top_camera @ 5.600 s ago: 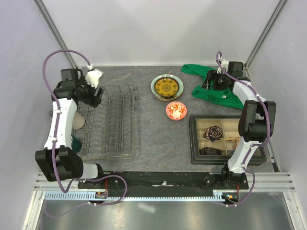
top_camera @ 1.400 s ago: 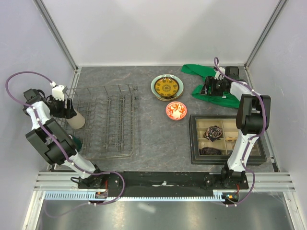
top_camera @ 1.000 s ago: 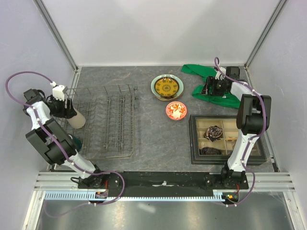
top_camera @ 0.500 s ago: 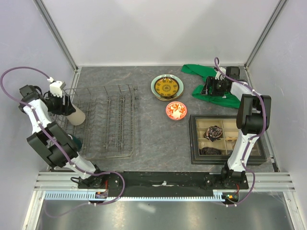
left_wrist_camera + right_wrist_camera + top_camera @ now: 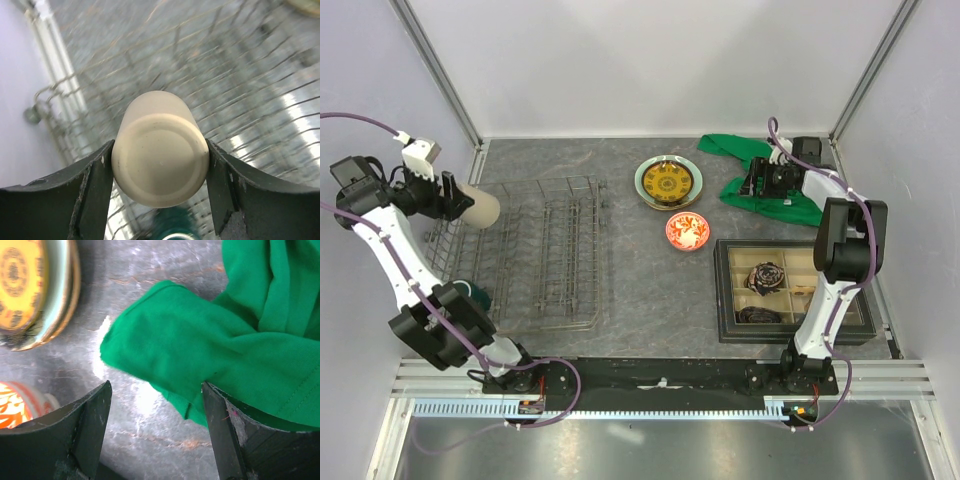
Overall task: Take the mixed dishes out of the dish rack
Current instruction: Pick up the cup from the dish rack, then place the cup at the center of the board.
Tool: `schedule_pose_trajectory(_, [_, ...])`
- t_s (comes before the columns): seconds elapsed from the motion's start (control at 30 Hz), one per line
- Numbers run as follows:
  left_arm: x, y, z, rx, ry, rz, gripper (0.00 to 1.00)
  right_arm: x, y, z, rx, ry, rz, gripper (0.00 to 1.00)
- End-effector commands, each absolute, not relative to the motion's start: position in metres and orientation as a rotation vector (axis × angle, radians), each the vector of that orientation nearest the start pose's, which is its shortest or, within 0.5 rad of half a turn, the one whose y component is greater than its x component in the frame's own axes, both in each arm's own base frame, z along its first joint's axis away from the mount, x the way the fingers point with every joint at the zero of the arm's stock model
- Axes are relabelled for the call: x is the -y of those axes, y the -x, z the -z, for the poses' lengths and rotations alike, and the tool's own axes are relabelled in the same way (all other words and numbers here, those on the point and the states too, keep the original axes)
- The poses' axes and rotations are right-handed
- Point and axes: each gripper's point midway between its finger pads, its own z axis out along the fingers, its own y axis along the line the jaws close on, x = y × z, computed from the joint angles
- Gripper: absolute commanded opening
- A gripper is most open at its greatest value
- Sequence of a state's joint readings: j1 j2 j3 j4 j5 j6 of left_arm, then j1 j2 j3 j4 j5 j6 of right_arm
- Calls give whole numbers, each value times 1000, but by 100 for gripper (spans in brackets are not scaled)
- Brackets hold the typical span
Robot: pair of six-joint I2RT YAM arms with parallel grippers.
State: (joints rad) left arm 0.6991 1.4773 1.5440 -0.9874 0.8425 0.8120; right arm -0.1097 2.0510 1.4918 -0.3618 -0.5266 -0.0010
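Wrist views: left end effector (image 5: 159,170) pinches a smooth cylindrical beige cup (image 5: 160,152) above the wire dish rack (image 5: 250,100); right end effector (image 5: 156,390) spread over crumpled green cloth (image 5: 240,340).

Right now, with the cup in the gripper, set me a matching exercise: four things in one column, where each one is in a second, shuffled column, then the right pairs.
Things:
1. beige cup
2. red-and-white bowl
3. green cloth
4. dark green mug

Places:
A. beneath the open right gripper
B. at the near left end of the dish rack
C. clamped in the left gripper
D. on the table, between the stacked plates and the black tray

Pairs: 1-C, 2-D, 3-A, 4-B
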Motion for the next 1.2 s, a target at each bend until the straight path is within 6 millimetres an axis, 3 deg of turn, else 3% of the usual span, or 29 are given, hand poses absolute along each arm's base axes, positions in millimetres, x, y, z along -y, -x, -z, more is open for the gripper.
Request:
schedule_pose_trajectory(0.0, [-87, -324, -318, -1913, -432, 428, 1, -46, -499, -140, -2223, 210, -643, 81])
schedule_pose_trajectory(0.17, [-51, -312, -343, -1779, -431, 649, 2, -76, -483, -196, -2076, 336, -716, 81])
schedule_pose_trajectory(0.27, [-33, -304, -358, -1701, -430, 786, 2, -104, -470, -226, -1995, 441, -754, 81])
schedule_pose_trajectory(0.5, [1, -293, -372, -1589, -437, 1066, 2, -201, -424, -282, -1780, 663, -997, 78])
schedule_pose_trajectory(0.73, [32, -278, -382, -1455, -477, 1311, 2, -272, -381, -303, -1605, 794, -1081, 75])
schedule_pose_trajectory(0.9, [43, -278, -384, -1413, -466, 1358, 2, -320, -348, -313, -1503, 871, -1191, 72])
schedule_pose_trajectory(1.03, [51, -285, -386, -1376, -491, 1313, 2, -348, -337, -316, -1463, 917, -1222, 71])
schedule_pose_trajectory(1.17, [51, -293, -391, -1397, -457, 1359, 2, -364, -332, -306, -1487, 976, -1162, 71])
